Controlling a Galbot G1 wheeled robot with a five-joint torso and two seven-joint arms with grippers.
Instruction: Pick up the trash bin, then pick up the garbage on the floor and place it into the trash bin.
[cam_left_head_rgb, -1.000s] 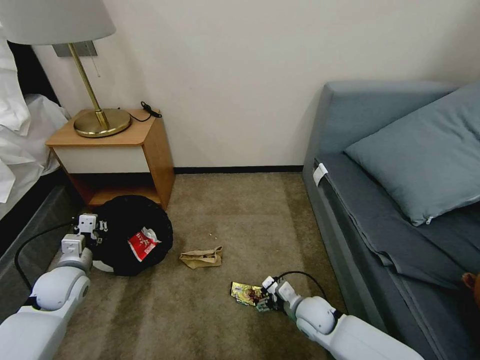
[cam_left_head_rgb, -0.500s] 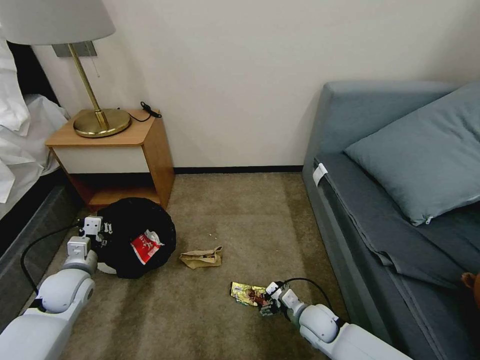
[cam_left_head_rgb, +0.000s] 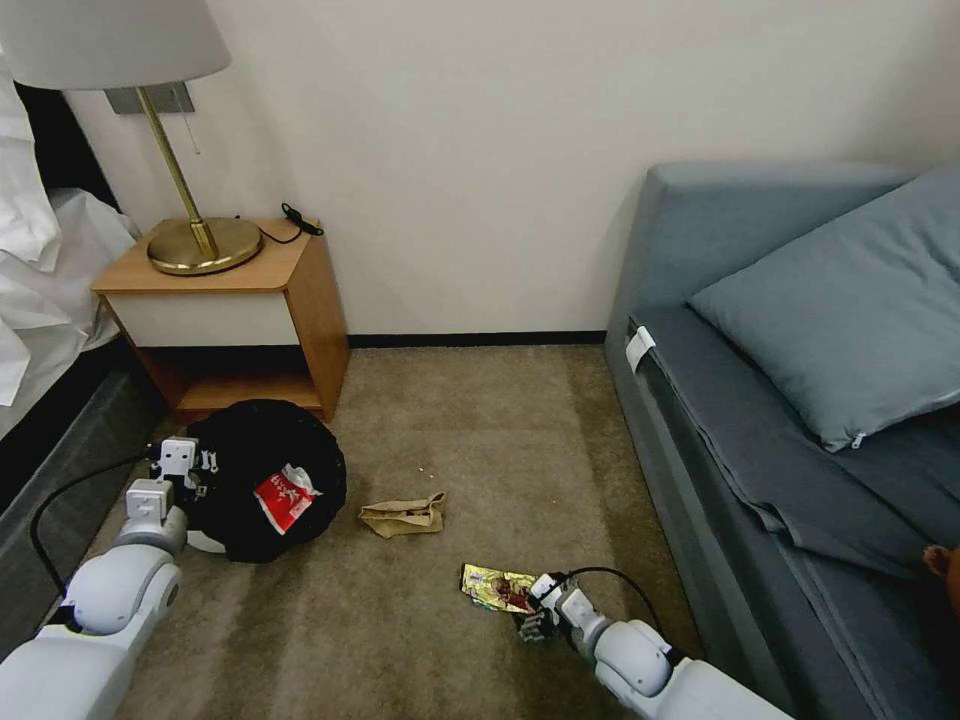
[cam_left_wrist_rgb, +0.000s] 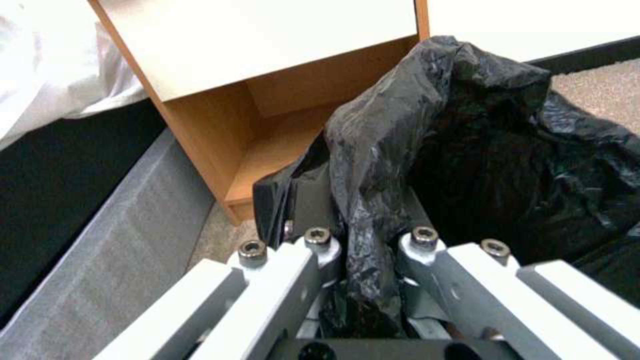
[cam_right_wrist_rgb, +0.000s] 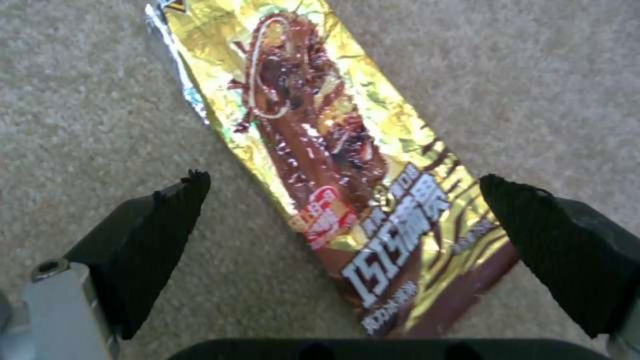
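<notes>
A carpeted bedroom corner lies between a wooden nightstand (cam_left_head_rgb: 270, 300) and a grey sofa (cam_left_head_rgb: 800, 400). The trash bin (cam_left_head_rgb: 262, 478), a small round white tub almost hidden under a crinkly black bag, is tilted beside the nightstand. The left tool (cam_left_head_rgb: 195, 470) pinches the bag-covered rim, its fingers (cam_left_wrist_rgb: 320, 250) pressed on a fold of black plastic. A red-and-white snack packet (cam_left_head_rgb: 284, 498) rests inside the bin's mouth. A crumpled brown paper bag (cam_left_head_rgb: 404, 515) lies on the carpet (cam_left_head_rgb: 480, 420) just beside the bin. Nearer the sofa, a shiny gold-brown candy wrapper (cam_right_wrist_rgb: 333, 165) lies flat on the carpet. The right tool (cam_right_wrist_rgb: 340, 220) is low over it, its black fingertips (cam_right_wrist_rgb: 167, 215) spread wide on either side of the wrapper's printed end.
</notes>
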